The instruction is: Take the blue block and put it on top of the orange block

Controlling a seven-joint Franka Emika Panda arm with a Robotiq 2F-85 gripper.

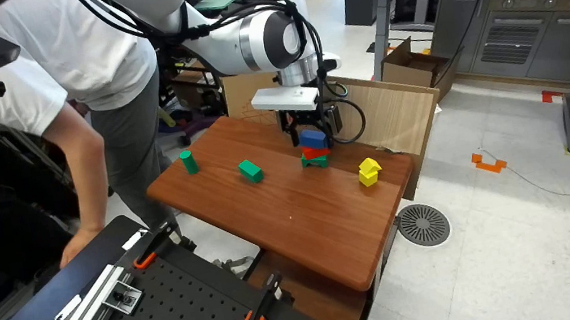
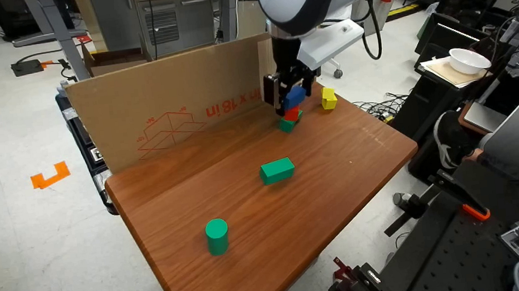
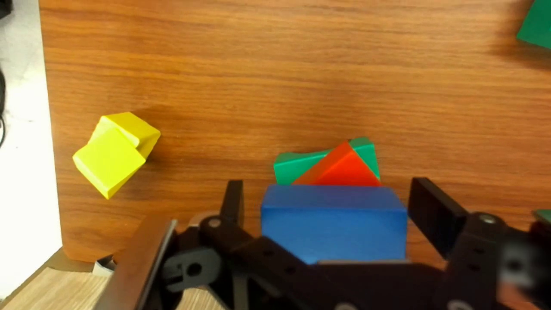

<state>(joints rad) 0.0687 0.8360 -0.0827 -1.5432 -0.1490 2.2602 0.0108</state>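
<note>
Cardboard (image 2: 177, 96) and yellow blocks (image 3: 109, 159) stand near the blue block (image 3: 333, 226).

From different sides, both exterior views slant down, sharing the table (image 1: 291, 199); the wrist view faces down, nearer.

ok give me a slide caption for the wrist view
Open gripper around the blue block, above the orange block, with yellow blocks at image left.

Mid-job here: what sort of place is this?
Probably a robotics lab: a robot arm, a perforated black board with clamps, and a kitchen-like unit in the background.
</note>
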